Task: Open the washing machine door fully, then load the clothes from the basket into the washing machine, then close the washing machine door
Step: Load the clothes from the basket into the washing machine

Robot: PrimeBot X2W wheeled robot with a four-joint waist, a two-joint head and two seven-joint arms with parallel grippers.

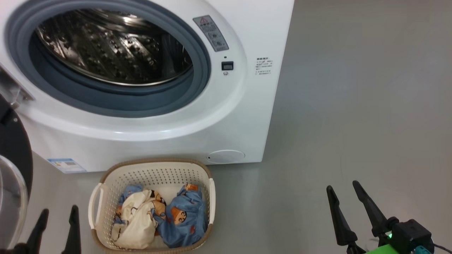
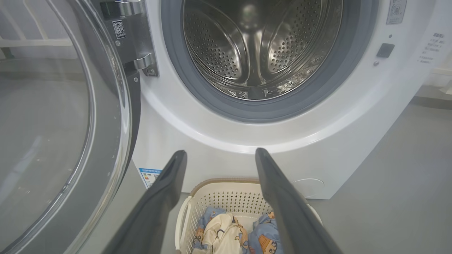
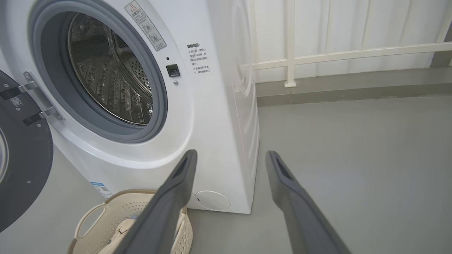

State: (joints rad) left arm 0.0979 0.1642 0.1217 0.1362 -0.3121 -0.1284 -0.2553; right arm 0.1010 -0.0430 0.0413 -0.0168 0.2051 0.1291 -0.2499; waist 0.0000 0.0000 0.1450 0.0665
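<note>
Far left edge of head view: washing machine door [image 1: 16, 148] stands swung wide open, black ring + clear bulging glass, well off the opening. Left wrist view has its metal hinge [image 2: 141, 61] at upper left-ctr.

Lower left of head view: left jaws are open & empty, the two dark fingers [image 1: 74, 229] spread, pointing up-frame. They sit just left of the basket, not touching it.

Btm ctr-left: basket [image 1: 155, 175] sits on the floor [image 1: 353, 88] just in front of the washing machine [image 1: 247, 116], between the blue label sticker [image 1: 66, 165] & the round white cap [image 1: 226, 156]. The clothes [image 1: 183, 215] lie inside the basket, cream-sided piece in the left half, blue bear-print piece in the right half, the two touching.

Upper left to ctr: machine front w/ grey-blue seal [image 1: 106, 102] ringing the steel drum [image 1: 113, 49], perforated wall in plain sight.

Lower right: right jaws also open & empty, fingers [image 1: 339, 218] spread, over grey floor, well apart from basket & machine.

Right wrist view, upper right: white railing [image 3: 353, 54] behind the machine.
</note>
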